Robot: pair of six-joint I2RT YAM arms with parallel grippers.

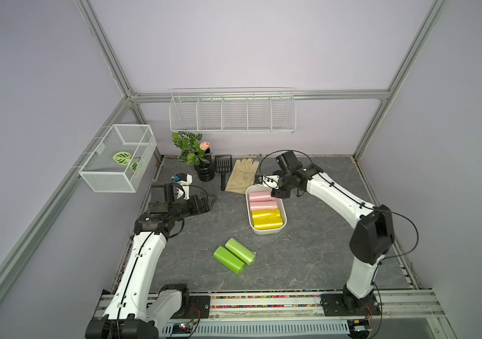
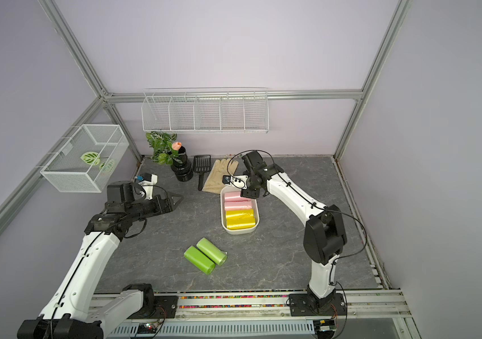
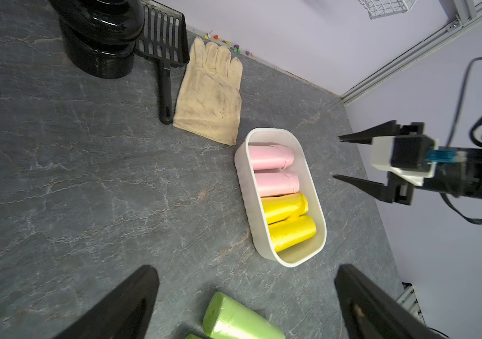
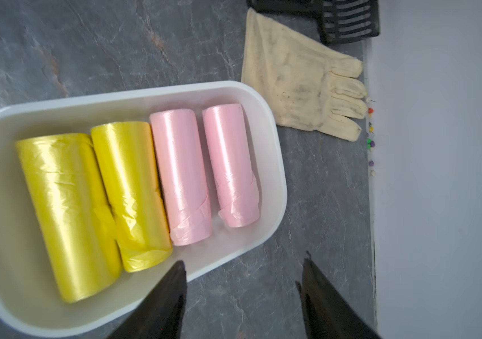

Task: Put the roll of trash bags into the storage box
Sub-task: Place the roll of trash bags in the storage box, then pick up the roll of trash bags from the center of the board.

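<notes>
Overhead and wrist views of the counter (image 1: 316, 258), with every place given from the storage box (image 1: 266, 231).

The storage box, a white tub with rounded corners, is seen lengthwise in both top views. Four rolls of trash bags are laid side by side across it: two pink rolls (image 1: 262, 200) at its far end and two yellow rolls (image 1: 266, 218) at its near end. The pink rolls are parted by a narrow gap.

Two green rolls of trash bags (image 1: 234, 256) are left on the counter outside the box, side by side. They lie off its near end, towards the arm bases and apart from it.

The right tool (image 4: 244, 259) is held over the far end of the box, above the rim beside the pink rolls. Its jaws are parted and nothing is gripped.

The left tool (image 3: 245, 266) is held wide and empty, well apart from the box on the left arm's side.

A soiled cream glove (image 1: 241, 176) is laid just beside the far end of the box, with a black slotted scoop (image 1: 222, 167) beside it. A black vase (image 1: 204, 173) holding leafy stems and a pink bud is set further along.

A wire-mesh basket (image 1: 107, 179), in which a patterned leaf (image 1: 121, 158) is held, and a wire rack (image 1: 232, 129) divided into five compartments are hung on the walls beyond the box.
</notes>
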